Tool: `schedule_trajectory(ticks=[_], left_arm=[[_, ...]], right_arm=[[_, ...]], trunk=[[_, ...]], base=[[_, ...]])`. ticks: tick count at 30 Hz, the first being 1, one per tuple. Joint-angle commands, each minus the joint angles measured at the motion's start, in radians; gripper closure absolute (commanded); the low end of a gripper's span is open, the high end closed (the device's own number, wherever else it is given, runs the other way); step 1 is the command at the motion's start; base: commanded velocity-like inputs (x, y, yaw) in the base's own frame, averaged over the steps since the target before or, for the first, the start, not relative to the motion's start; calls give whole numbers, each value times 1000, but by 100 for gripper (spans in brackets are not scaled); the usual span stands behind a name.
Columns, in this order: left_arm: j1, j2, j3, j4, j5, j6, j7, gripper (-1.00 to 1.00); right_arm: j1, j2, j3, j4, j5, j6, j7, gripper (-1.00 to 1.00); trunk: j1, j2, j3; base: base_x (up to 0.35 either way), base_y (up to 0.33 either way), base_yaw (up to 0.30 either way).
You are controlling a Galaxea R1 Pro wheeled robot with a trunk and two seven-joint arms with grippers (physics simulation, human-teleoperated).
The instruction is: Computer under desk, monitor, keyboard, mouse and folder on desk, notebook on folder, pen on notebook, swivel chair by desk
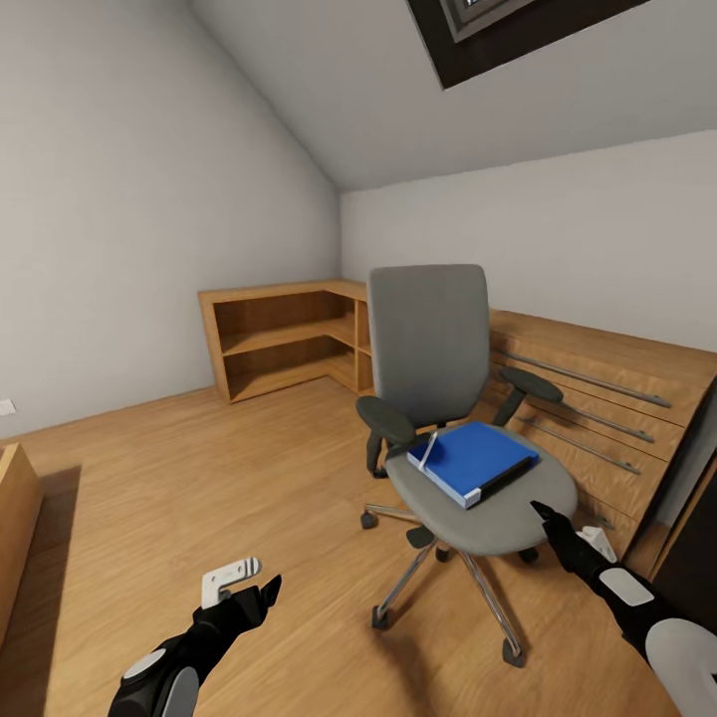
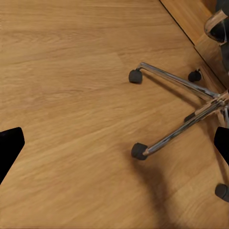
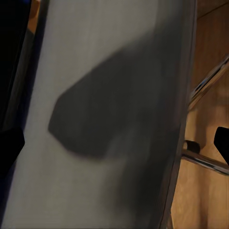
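Note:
The grey swivel chair [image 1: 438, 349] stands in the middle of the bedroom on its metal castor base [image 2: 181, 121]. A bright-blue folder [image 1: 473, 461] lies on its seat [image 3: 109, 95], and a thin pale pen [image 1: 428, 450] rests on the folder's left corner. My right gripper [image 1: 546, 513] is open just above the seat's front right rim, a short way from the folder. Low over the floor to the left of the chair base, my left gripper [image 1: 261, 593] is open and holds nothing. The desk, computer, monitor, keyboard, mouse and notebook are out of view.
Low wooden shelving [image 1: 289, 334] fills the back corner. A wooden drawer front with metal rails [image 1: 597, 408] runs along the right wall behind the chair. A dark unit [image 1: 697, 538] sits at the right edge and a wooden piece [image 1: 15, 518] at the left.

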Motion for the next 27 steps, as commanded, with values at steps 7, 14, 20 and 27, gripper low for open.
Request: schedule_trajectory(ticks=[7,14,20,27], left_arm=[[0,1,5,-2,11,6,4,-100],[0,6,7,-2,12,6,4,-100],[1,8,7,-2,11,6,3,-100],[0,8,7,-2,10,4,3,-100]], right_arm=[[0,0,-3,2,4,5,1,-100],[0,0,-3,2,6,4,1,-100],[0,0,-25,2,-3,4,1,-100],[0,-2,-3,2,7,4,1,-100]], trunk=[[0,0,-1],[0,0,-1],[0,0,-1],[0,0,-1]], base=[[0,0,0],[21,0,0],[180,0,0],[83,0,0]])
